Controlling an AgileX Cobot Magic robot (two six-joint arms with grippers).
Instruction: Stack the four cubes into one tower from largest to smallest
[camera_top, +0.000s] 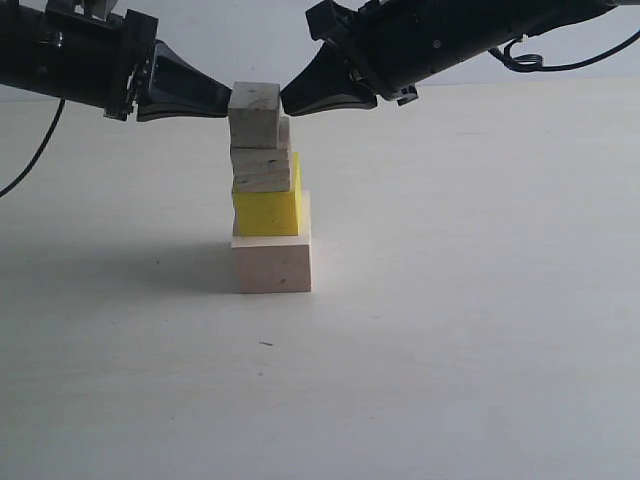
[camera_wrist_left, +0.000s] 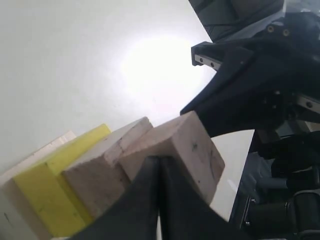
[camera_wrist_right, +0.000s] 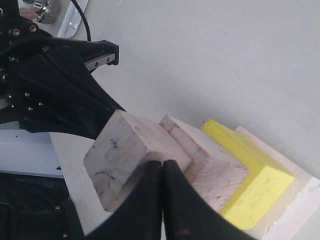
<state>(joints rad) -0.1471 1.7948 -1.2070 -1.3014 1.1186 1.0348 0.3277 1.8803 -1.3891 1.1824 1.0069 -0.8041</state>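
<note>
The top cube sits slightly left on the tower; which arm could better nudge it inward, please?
Probably left: the left gripper touches the top cube on its left face, so a push moves it inward. The right gripper, on the opposite face, would push outward.

Jaws closed, left arm (camera_top: 70, 58) and right arm (camera_top: 450, 40) point inward, slanting downward

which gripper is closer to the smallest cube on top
Neither: both touch the smallest cube. The left gripper, shut, is against its left face and the right gripper, shut, against its right face, in the exterior view.
</note>
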